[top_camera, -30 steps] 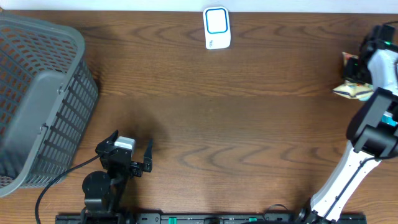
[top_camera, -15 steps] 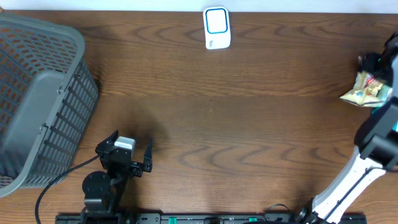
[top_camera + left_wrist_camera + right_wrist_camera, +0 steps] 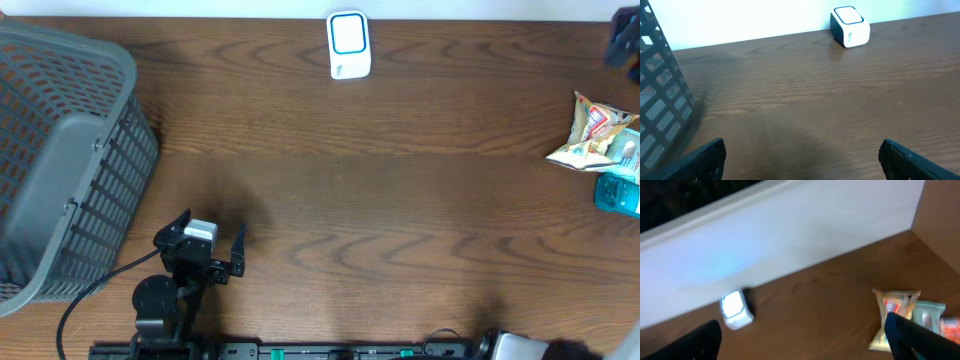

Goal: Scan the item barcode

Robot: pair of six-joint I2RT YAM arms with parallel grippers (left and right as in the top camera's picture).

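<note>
I am looking down on the desk point(image 3: 400, 200) and seeing the snack packet point(image 3: 593, 135) lying flat at its right edge, crinkled, not gripped by anything. A teal item point(image 3: 620, 192) is lying right against it on the near side; I cannot tell whether the two are overlapping. The scanner point(image 3: 348, 45), a small white box with a blue-rimmed face, is sitting at the far edge of the desk near the middle, well apart from the packet. Through the right wrist camera the right tool point(image 3: 802, 322) is hanging above the desk with its fingers point(image 3: 705, 340) standing wide apart and nothing between them. Below it the scanner is glowing on the left of that view and the packet is showing on the right, under the other finger. That view is blurred, so I am reading no print on the packet. The left tool point(image 3: 802, 145) is resting low at the near left of the desk, also released and gripping nothing, facing the scanner across bare wood. A grey slatted basket point(image 3: 60, 150) is standing at the left end of the desk, just beside the left tool.
</note>
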